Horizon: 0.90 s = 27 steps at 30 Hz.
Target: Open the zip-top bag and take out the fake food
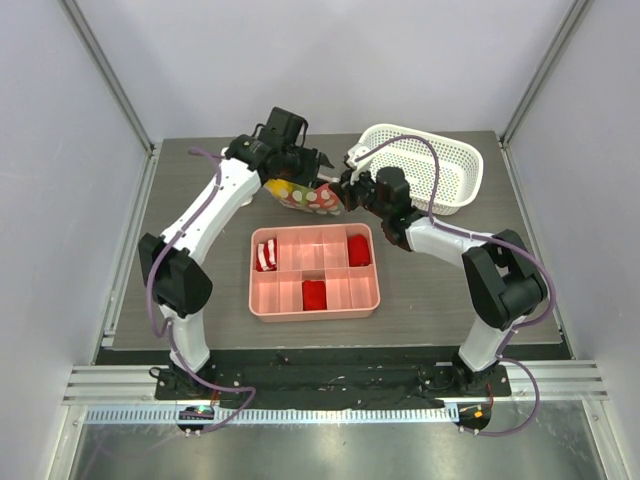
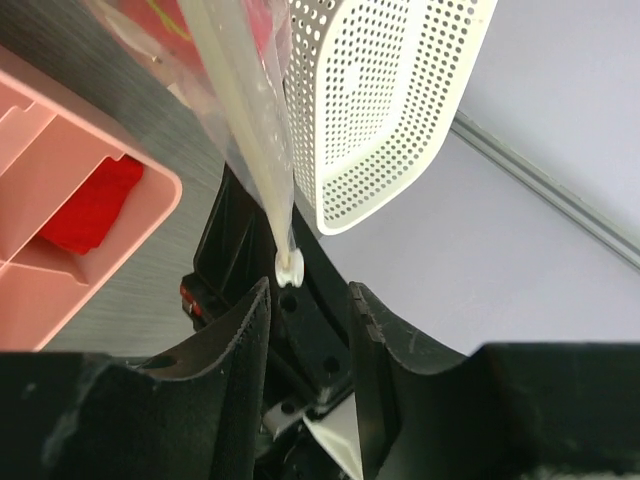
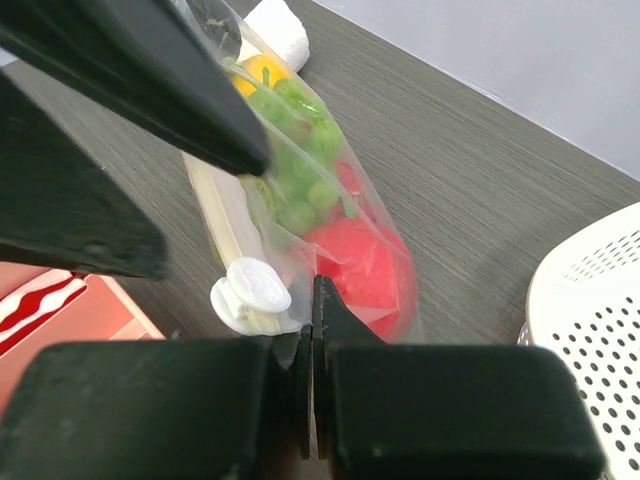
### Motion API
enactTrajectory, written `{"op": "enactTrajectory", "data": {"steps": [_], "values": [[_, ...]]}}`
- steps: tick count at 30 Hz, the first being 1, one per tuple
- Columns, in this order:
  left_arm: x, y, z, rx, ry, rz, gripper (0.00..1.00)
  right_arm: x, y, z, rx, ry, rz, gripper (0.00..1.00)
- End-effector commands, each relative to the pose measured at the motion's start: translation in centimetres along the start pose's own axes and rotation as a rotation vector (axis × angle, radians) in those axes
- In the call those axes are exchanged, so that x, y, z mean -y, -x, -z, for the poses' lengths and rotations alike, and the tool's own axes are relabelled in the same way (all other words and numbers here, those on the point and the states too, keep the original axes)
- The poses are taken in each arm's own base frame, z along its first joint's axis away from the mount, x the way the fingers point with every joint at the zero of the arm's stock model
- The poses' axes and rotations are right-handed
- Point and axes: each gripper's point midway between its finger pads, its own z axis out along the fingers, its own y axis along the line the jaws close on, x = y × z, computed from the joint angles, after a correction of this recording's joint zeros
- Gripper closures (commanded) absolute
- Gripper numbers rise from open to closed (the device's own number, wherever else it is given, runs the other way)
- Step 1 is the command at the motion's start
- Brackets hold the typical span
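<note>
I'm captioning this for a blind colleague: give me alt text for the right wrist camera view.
The right tool is pinched shut on the edge of the clear zip-top bag beside its white slider; green, red and yellow fake food shows inside. A white basket sits at right, a pink tray at lower left.

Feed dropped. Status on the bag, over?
Right claw shut on clear zip-top plastic bag, by its white slider. Left claw open, short of zip strip. Glossy plastic fake food inside; nothing blocking.

Dark wood-grain table [image 1: 225,330], pink compartment tray [image 1: 340,312] at its middle, white perforated basket [image 1: 455,185] at far right
</note>
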Motion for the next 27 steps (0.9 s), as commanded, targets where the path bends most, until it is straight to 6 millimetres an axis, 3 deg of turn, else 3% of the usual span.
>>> {"op": "enactTrajectory", "data": {"steps": [1, 7, 12, 19, 22, 27], "values": [[1.8, 0.0, -0.7, 0.003, -0.055, -0.022, 0.65, -0.3, 4.8, 0.9, 0.121, 0.006, 0.028, 0.99], [0.7, -0.8, -1.8, -0.004, -0.024, -0.026, 0.72, -0.4, 4.7, 1.2, 0.118, 0.008, 0.027, 0.99], [1.2, -1.1, -2.0, -0.002, -0.039, -0.027, 0.76, -0.6, 4.6, 1.4, 0.116, 0.014, 0.03, 0.99], [0.7, -1.7, -2.1, -0.009, -0.022, -0.028, 0.91, -0.6, 4.5, 1.6, 0.111, 0.009, 0.036, 0.99], [0.1, -1.2, -2.0, 0.013, -0.007, -0.032, 1.0, -0.1, 4.7, 1.9, 0.135, -0.025, 0.006, 0.99], [-1.7, 0.7, -1.9, 0.062, 0.049, -0.051, 1.0, 0.3, 4.9, 2.3, 0.186, -0.055, -0.071, 0.99]]}}
